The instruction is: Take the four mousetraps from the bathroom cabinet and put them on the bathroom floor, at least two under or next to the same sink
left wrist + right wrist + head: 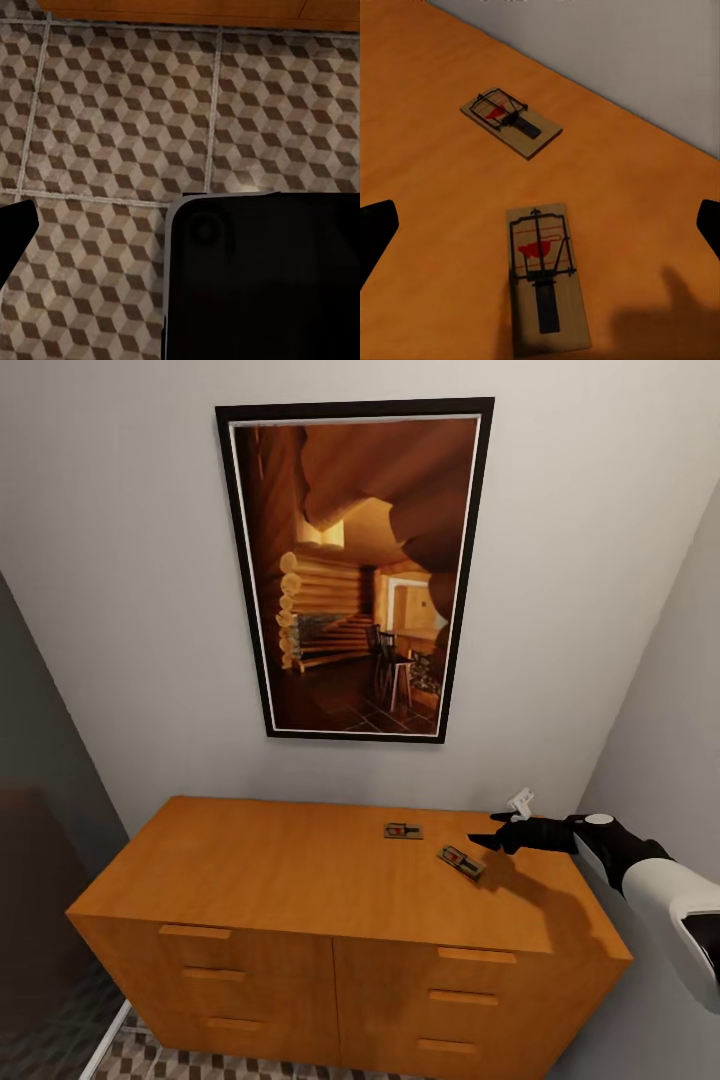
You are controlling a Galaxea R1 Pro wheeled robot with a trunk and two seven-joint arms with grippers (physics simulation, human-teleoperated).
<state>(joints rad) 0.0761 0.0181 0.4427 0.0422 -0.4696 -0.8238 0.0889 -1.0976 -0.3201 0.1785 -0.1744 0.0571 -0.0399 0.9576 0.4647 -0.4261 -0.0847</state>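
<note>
Two mousetraps lie on the top of the orange-brown cabinet, toward its back right: one flat near the wall, the other angled closer to the front. My right gripper hovers open just right of the nearer trap, which lies between its spread fingers and a little below them; the farther trap lies beyond. Of my left gripper, one black fingertip shows over the cube-pattern bathroom floor, holding nothing. The other traps and the sink are out of view.
A large framed picture hangs above the cabinet. Walls close in on both sides. A small white part of the robot's right gripper shows above the cabinet's back right corner. The robot's dark base stands on the tiles before the cabinet's lower edge.
</note>
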